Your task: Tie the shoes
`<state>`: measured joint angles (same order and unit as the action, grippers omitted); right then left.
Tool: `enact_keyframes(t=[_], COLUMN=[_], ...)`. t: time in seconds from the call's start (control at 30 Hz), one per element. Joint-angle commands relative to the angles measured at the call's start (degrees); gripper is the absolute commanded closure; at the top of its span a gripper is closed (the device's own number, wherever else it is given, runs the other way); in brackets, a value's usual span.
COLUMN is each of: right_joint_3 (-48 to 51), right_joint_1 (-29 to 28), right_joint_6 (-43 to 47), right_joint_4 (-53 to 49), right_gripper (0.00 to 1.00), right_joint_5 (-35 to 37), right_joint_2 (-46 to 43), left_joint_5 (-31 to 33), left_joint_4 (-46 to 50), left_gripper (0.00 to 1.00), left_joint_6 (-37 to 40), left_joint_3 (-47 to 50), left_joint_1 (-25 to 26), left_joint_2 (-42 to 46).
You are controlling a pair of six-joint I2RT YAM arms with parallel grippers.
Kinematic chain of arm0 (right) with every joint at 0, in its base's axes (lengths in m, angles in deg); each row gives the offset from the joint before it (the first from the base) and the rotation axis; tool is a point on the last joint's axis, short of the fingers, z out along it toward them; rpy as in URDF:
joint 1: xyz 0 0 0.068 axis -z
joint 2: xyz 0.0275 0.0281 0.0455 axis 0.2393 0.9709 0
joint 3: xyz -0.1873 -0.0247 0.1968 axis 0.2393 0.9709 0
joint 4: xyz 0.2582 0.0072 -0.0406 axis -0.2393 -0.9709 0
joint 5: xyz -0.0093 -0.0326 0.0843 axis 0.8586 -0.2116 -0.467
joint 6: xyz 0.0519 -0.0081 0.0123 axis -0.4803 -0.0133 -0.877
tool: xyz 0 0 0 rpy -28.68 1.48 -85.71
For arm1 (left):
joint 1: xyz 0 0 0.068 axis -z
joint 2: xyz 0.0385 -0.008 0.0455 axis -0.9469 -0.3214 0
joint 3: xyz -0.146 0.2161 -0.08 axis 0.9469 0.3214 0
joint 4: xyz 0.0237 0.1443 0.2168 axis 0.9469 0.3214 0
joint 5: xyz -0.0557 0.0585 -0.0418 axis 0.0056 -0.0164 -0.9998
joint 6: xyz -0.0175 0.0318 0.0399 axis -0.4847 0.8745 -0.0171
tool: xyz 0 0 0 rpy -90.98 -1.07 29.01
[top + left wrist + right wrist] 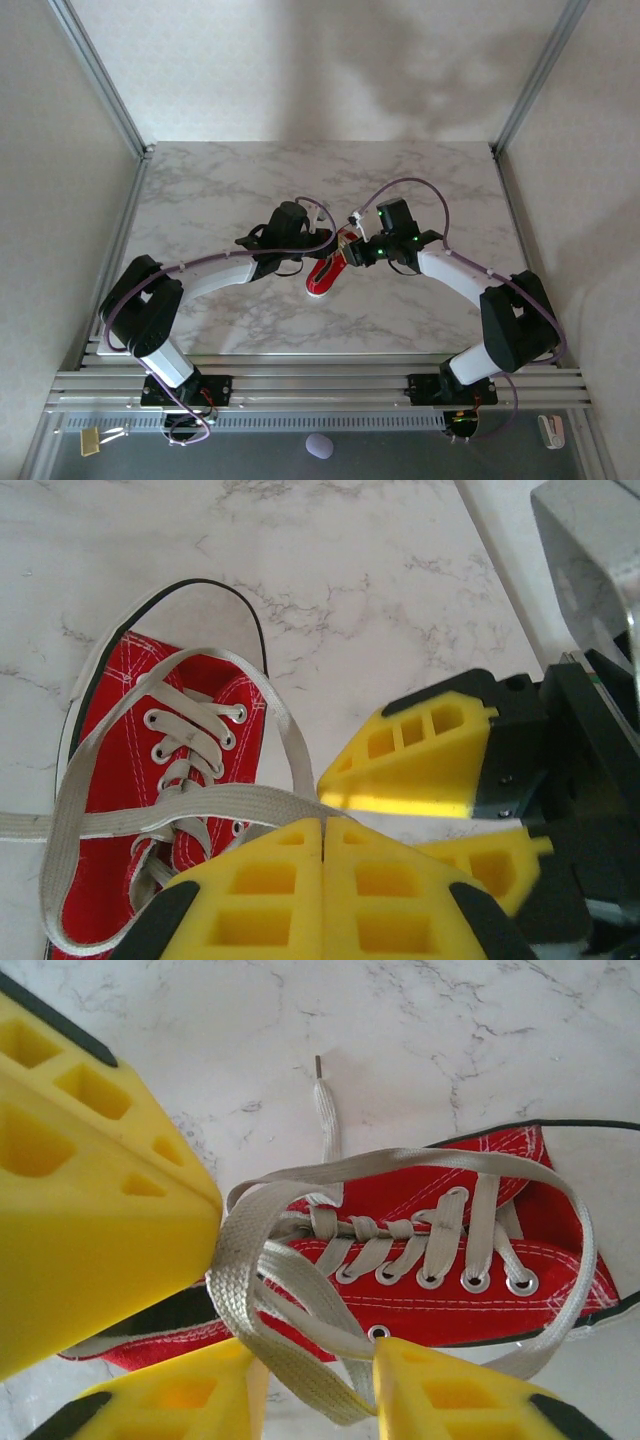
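Top external view: marble worktop (200, 190) with the red canvas sneaker (325, 277) standing on its sole near the middle, between the two wrists that meet over it. Judged by its build, the sneaker is light and would probably slide on the smooth stone if a lace were pulled hard. The canvas upper is soft; the white rubber toe cap (200, 615) and sole edge look firmer. The body needs no grip, since the work is at the lacing.

Left wrist view: left fingers (300, 905) are pressed together, their tips pinching the white lace (230, 802), which runs across the tongue to them.

Right wrist view: right fingers (410, 1375) stand apart, with a slack loop of the same lace lying in the gap and touching one pad; no clamp on it is visible. The lace is flat woven tape, limp and apt to twist. It will likely slip from smooth pads unless taken across its width, close to the crossing above the metal eyelets (474, 1282). One free end, tipped by a small aglet (318, 1064), lies on the worktop just beyond the sneaker.

Markings: no brand, label or lettering can be read on sneaker, fingers or worktop.
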<state>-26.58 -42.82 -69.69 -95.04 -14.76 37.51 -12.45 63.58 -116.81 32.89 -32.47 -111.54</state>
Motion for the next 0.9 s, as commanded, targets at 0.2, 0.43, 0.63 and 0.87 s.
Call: enact_keyframes(t=[0.2, 0.43, 0.63, 0.87], right_joint_3=[-0.7, -0.7, -3.5, -3.2], right_joint_1=[-0.4, -0.1, 0.2, 0.2], right_joint_6=[-0.5, -3.9, -5.0, -4.2], right_joint_4=[0.8, -0.3, -4.2, -5.8], right_gripper=[0.95, 1.0, 1.0, 1.0], right_joint_5=[2.5, 8.0, 9.3, 9.1], right_joint_2=[-1.1, -1.6, 0.7, 1.6], left_joint_5=[-0.4, -0.4, -1.1, 0.5], left_joint_4=[-0.4, -0.4, -0.6, -1.5], left_gripper=[1.0, 1.0, 1.0, 1.0], left_joint_6=[0.2, 0.9, 2.1, 1.5], left_joint_3=[-0.6, 1.0, 2.3, 2.9], left_joint_1=[-0.6, -0.8, -0.8, -1.3], left_joint_2=[-0.5, 0.5, 2.4, 3.7])
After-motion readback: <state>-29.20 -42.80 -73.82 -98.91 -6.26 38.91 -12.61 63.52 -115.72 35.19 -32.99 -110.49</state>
